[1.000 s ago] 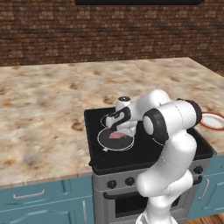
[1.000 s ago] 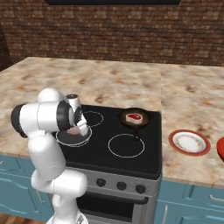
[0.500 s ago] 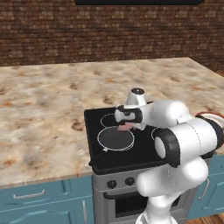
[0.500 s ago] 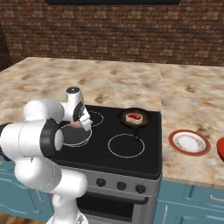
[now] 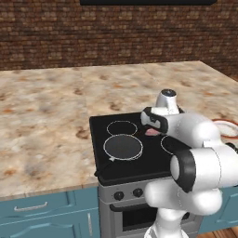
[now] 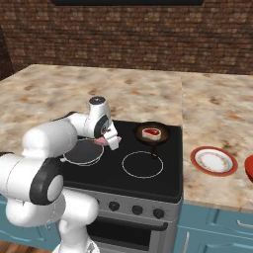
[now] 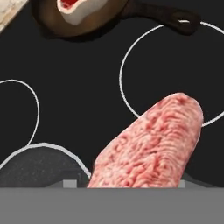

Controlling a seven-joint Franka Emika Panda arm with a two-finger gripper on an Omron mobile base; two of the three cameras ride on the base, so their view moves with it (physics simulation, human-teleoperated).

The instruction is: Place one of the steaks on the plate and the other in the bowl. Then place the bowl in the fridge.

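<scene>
Right base view: the white robot arm reaches over a black glass stovetop (image 6: 148, 175) set into a mottled beige stone tabletop (image 6: 59, 91). Its jaws (image 6: 109, 140) hang above the left burner rings, pinching a rounded pink lump of raw minced meat that peeks out beneath them, clear of the glass. A steak (image 6: 151, 132), red with a pale edge, lies in a dark round skillet (image 6: 160, 140) on the back right burner. To the right of the stove, a flat round plate with a whitish centre and red rim (image 6: 214, 160) rests on the tabletop, and a sliver of a glossy red bowl (image 6: 249, 167) shows at the picture's edge just beyond it. In the hand view, the held meat (image 7: 151, 146) rises from the bottom, tilted, with the skillet (image 7: 94, 17) at the top. In the left base view, the minced meat (image 5: 152, 132) shows as a pink patch under the jaws (image 5: 155, 129).
</scene>
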